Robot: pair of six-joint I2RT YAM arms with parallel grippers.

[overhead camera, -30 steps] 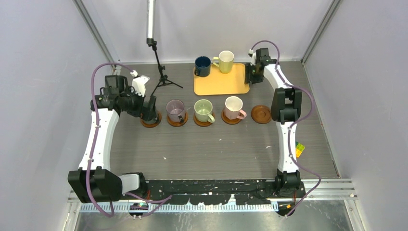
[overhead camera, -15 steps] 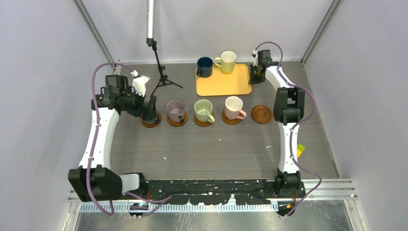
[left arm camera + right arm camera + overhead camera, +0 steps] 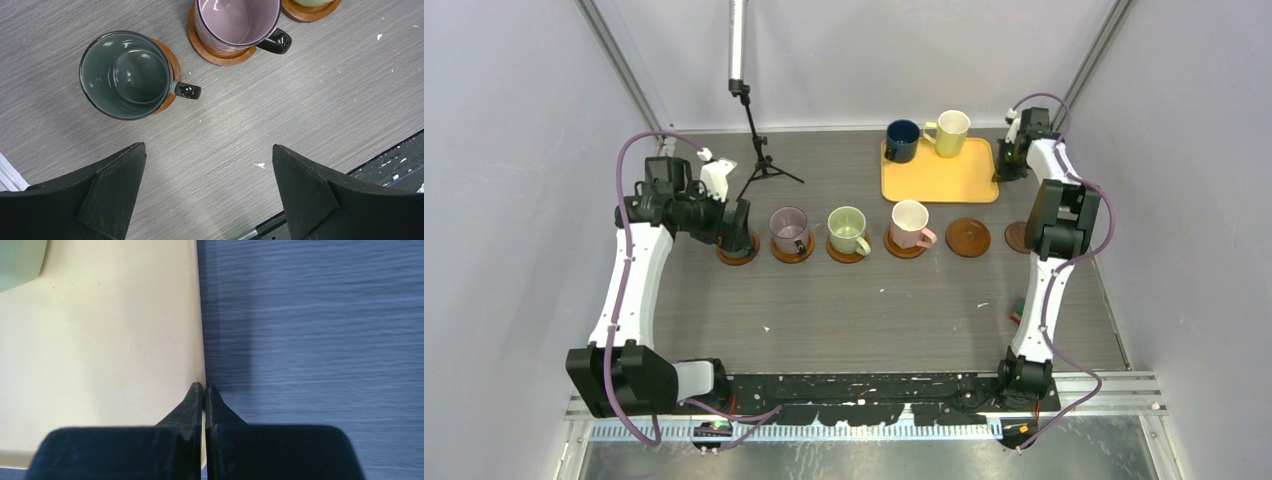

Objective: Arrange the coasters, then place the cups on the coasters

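Observation:
My right gripper is shut on the right rim of the yellow-orange tray. A navy cup and a pale yellow cup stand on the tray. Mauve, light green and pink cups sit on coasters in a row. The dark green cup rests on its coaster below my open left gripper. A bare dark coaster lies right of the pink cup. Another coaster shows partly behind the right arm.
A black tripod stand rises at the back left. A multicoloured toy block peeks out beside the right arm's lower link. Walls close in the table on three sides.
The right gripper closed on the tray's rim and dragged the tray, with both cups on it, to the right. The left arm has stayed still.

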